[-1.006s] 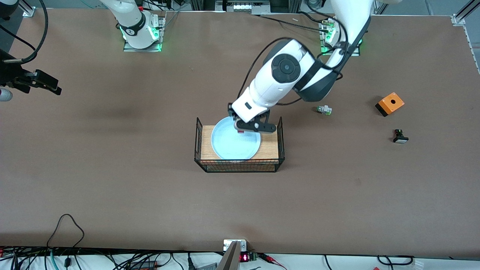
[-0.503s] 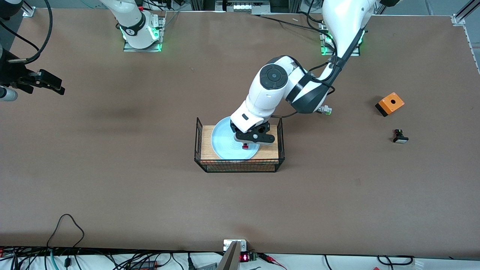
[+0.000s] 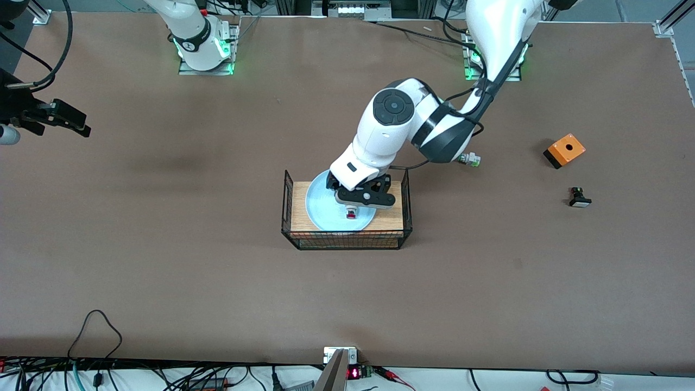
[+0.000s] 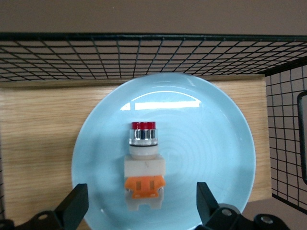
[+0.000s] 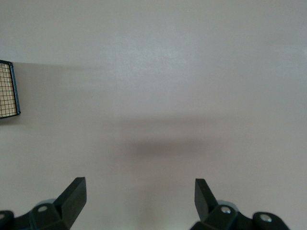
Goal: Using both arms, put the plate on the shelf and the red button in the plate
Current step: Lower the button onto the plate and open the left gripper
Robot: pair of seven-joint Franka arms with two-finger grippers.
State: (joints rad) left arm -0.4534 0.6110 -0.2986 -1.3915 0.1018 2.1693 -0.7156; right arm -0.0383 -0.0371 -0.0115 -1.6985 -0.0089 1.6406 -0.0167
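The left pincer (image 3: 355,203) is hovering right over the plate (image 3: 326,209), and its fingers (image 4: 72,208) are standing wide apart with nothing between them. The red button (image 4: 143,165) is lying on the plate (image 4: 216,143), free of both fingers, and the plate is sitting on the wooden top of the wire basket (image 3: 288,203) in the middle of the desk (image 3: 217,282).

Here is the relation that matters: the button is lying on its side with its long axis running straight out from the wrist, orange block at the end under the pincer, dark red cap at the end away from it. In the left wrist view it is sitting midway between the two spread fingers, with clear plate showing on either side. So the fingers are bracketing it across its short width, touching neither flank.

Judging by that, both placements look done and a straight lift should clear the button cleanly; any sideways drift risks a nudge, and on that glossy surface the part would probably slide.

The right pincer (image 3: 68,117) is waiting over bare desk at the right arm's end, well apart from the basket, its fingers (image 5: 72,194) also spread and holding nothing. The left arm is plainly the nearer one
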